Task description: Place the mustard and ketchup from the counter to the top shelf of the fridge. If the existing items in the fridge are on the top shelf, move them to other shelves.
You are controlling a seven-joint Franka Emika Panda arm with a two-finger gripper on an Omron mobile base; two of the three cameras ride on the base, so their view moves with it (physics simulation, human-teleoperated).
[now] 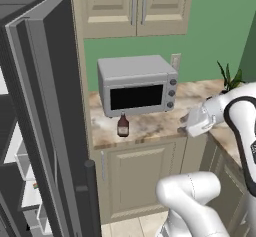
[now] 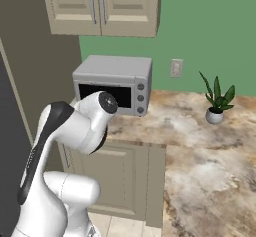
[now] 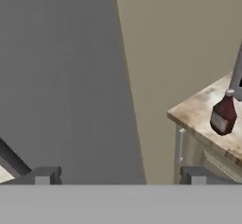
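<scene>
Ketchup (image 1: 123,126) upright on marbled counter (image 1: 150,123) before microwave (image 1: 137,85), green wall (image 2: 210,26), gripper (image 3: 120,176) wide, empty.

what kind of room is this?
A home kitchen, simulated by the look of it: a microwave on a marbled counter with beige cabinets above, and a grey fridge with its door open at the left. A ketchup bottle stands before the microwave.

Small dark reddish-brown ketchup bottle (image 1: 123,125) with pale label stands upright on beige marbled stone counter (image 1: 155,123), near its front edge. Tall grey fridge (image 1: 47,111) door open, white shelves visible.
</scene>
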